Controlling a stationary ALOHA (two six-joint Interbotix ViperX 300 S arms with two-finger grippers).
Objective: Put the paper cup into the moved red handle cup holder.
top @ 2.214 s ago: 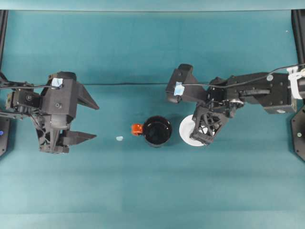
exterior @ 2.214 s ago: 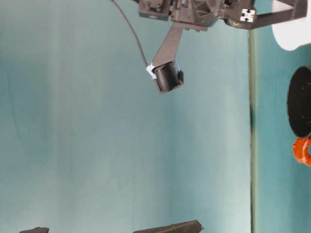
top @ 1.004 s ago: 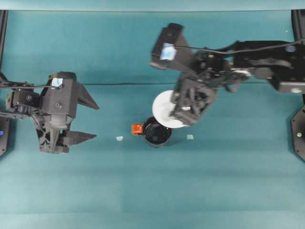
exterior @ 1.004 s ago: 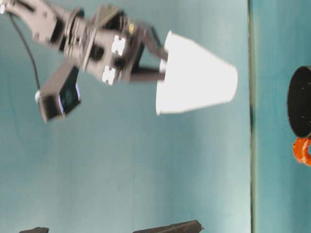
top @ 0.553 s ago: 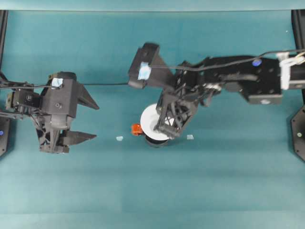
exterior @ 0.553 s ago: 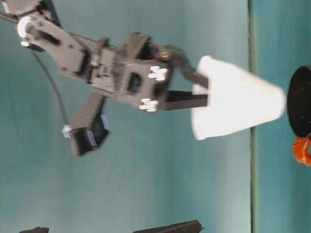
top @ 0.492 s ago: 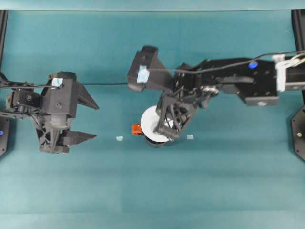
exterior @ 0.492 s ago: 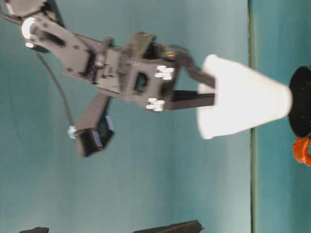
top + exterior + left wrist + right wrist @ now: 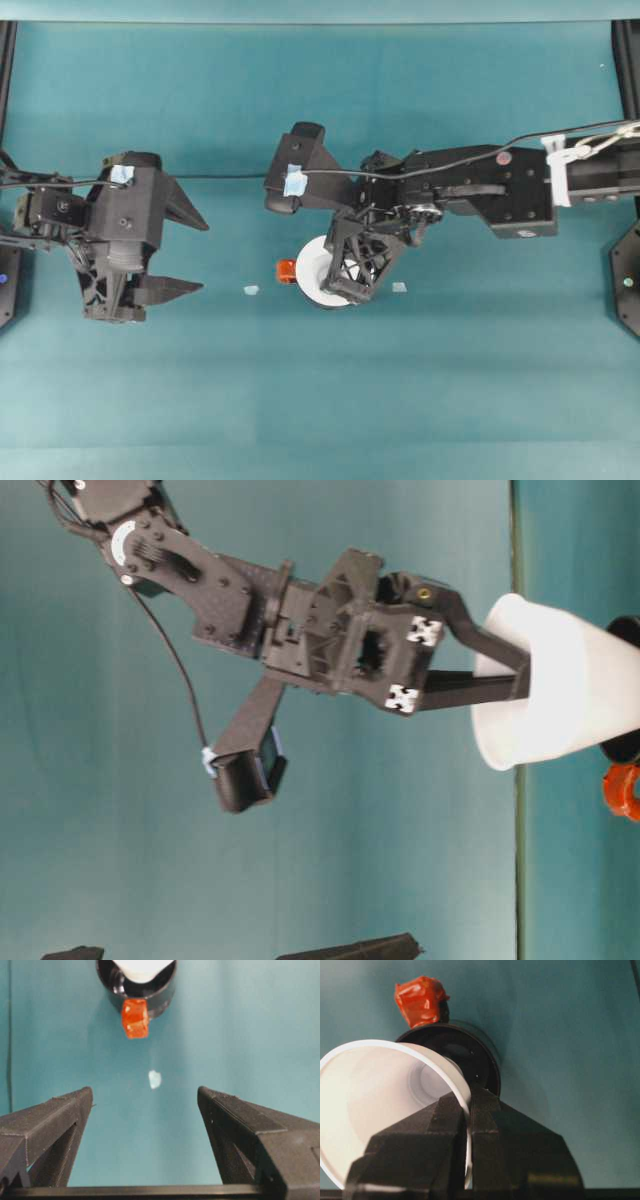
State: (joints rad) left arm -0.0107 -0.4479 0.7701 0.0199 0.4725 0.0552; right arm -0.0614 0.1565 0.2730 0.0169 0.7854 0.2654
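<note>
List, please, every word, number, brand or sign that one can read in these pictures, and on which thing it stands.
No readable text.
The paper cup is plain white.
The red handle cup holder bears no label.
The right hand carries black-and-white square marker patterns, not letters.
The blue tape on the wrist camera is blank.

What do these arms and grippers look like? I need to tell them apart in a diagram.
Both are matte black. The left gripper has wedge-shaped fingers and blue tape on its camera. The right gripper has lattice bracing, white square markers, a thin black cable, a blue-taped camera and a white band near the forearm.
</note>
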